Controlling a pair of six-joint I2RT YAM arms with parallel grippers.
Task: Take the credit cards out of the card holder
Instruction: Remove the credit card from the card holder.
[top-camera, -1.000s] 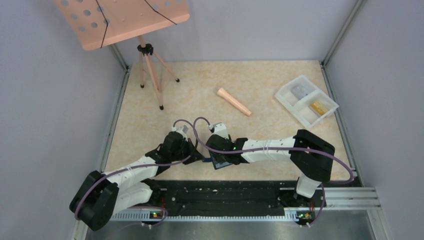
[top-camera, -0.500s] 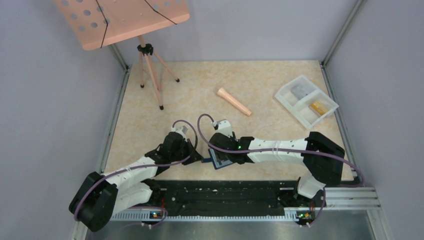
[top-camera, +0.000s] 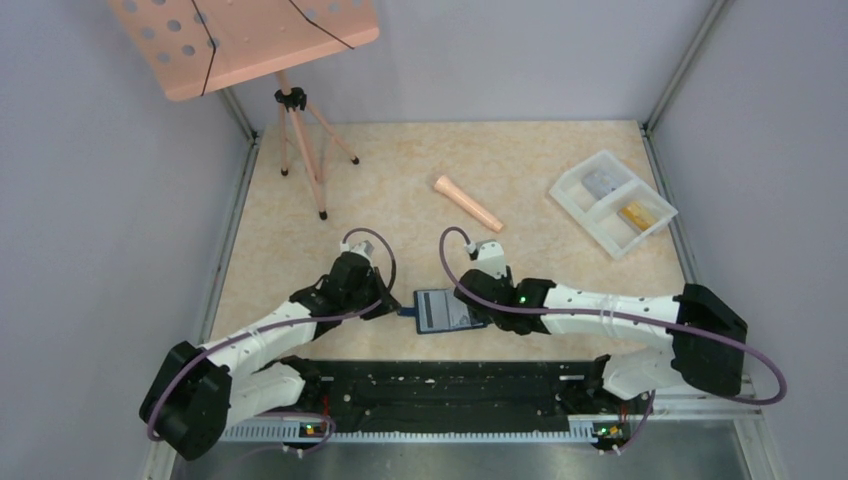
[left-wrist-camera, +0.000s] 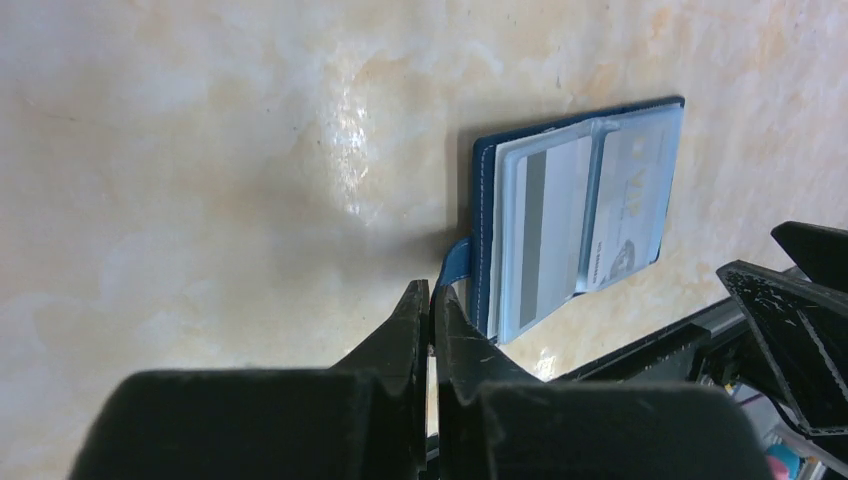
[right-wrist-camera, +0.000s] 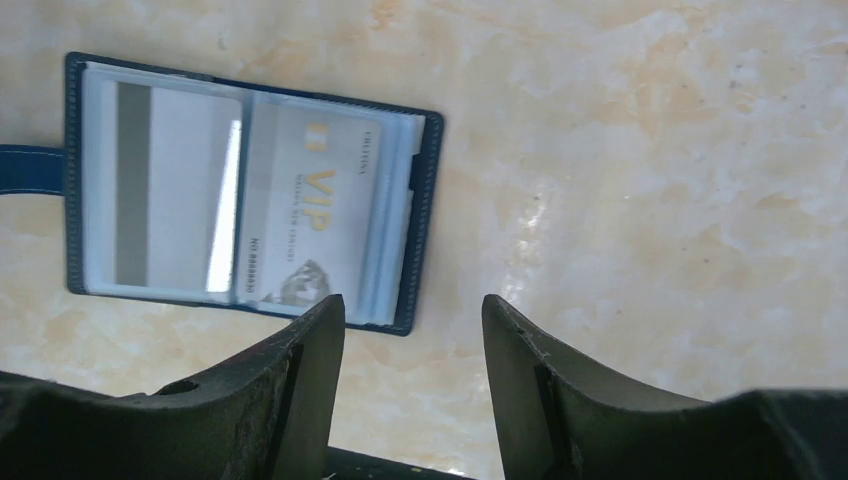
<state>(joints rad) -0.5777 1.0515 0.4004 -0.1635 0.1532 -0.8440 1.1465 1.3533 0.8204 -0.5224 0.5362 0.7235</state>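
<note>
The dark navy card holder (top-camera: 443, 310) lies open and flat near the table's front edge. Its pale blue pockets show a grey-silver card with a dark stripe (right-wrist-camera: 160, 190) and a silver VIP card (right-wrist-camera: 320, 215); both also show in the left wrist view (left-wrist-camera: 545, 230). My left gripper (left-wrist-camera: 432, 298) is shut on the holder's short blue tab (left-wrist-camera: 457, 262), at the holder's left end (top-camera: 398, 308). My right gripper (right-wrist-camera: 413, 310) is open and empty just past the holder's right edge (top-camera: 480, 312).
A white two-compartment tray (top-camera: 575, 192) at the back right holds a grey card (top-camera: 600, 182) and a tan-gold card (top-camera: 637, 214). A peach cone-shaped stick (top-camera: 467, 203) lies mid-table. A peach music stand on a tripod (top-camera: 300, 150) stands at the back left. The black base rail (top-camera: 450, 385) runs along the near edge.
My right gripper has drawn back to the right off the card holder, which now lies open and uncovered. My left gripper has stayed shut at the tab.
</note>
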